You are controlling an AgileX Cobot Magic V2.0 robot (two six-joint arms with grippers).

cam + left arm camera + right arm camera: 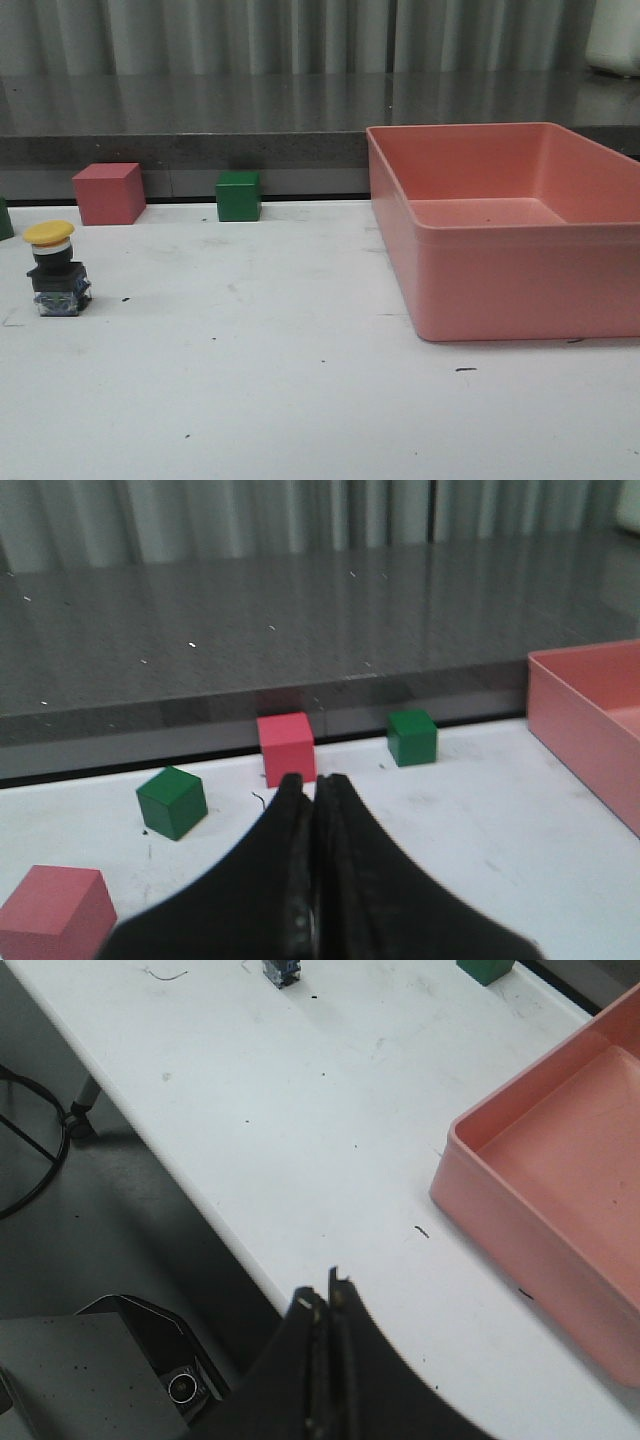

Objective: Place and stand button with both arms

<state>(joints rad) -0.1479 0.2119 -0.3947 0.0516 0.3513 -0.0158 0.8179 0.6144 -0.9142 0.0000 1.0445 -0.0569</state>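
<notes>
The button (56,268) stands upright at the left of the white table, its yellow cap on top and its dark bluish base below. Its base also shows far off in the right wrist view (282,972). No arm shows in the front view. My left gripper (314,785) is shut and empty, held above the table and facing the coloured cubes; the button is not in its view. My right gripper (326,1292) is shut and empty, held over the table's front edge, far from the button.
A large pink bin (520,232) stands at the right, also seen from the left wrist (590,720) and right wrist (560,1210). A red cube (108,193) and a green cube (238,195) sit at the back. Another green cube (172,801) and red cube (50,915) lie near the left gripper.
</notes>
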